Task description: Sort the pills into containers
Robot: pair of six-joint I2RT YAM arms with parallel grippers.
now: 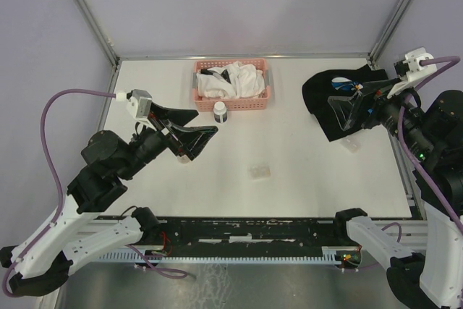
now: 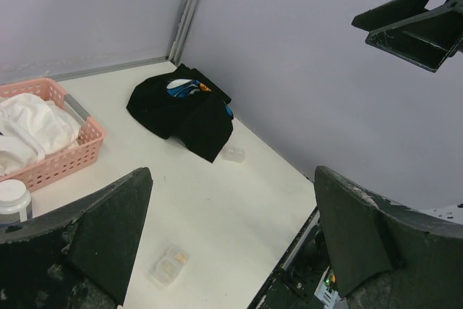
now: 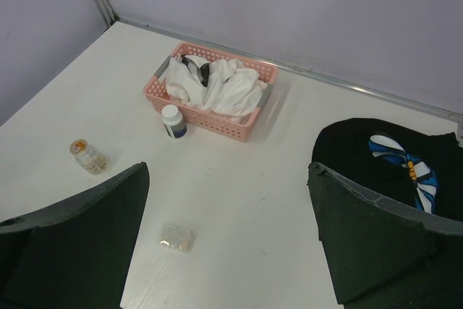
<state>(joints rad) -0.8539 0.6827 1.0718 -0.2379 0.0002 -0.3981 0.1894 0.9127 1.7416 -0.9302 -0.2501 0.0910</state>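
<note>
No writing can be read in any view.
The dark label on the small white-capped bottle (image 3: 173,121) beside the pink mesh basket (image 3: 217,124) is too small to read; the blue-and-white print on the black cloth (image 3: 347,142) shows no legible letters.

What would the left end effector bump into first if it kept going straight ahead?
Most likely the right arm, though depth is hard to judge.

Small clear plastic box (image 1: 260,171) lies flat on the table (image 1: 304,200).
</note>
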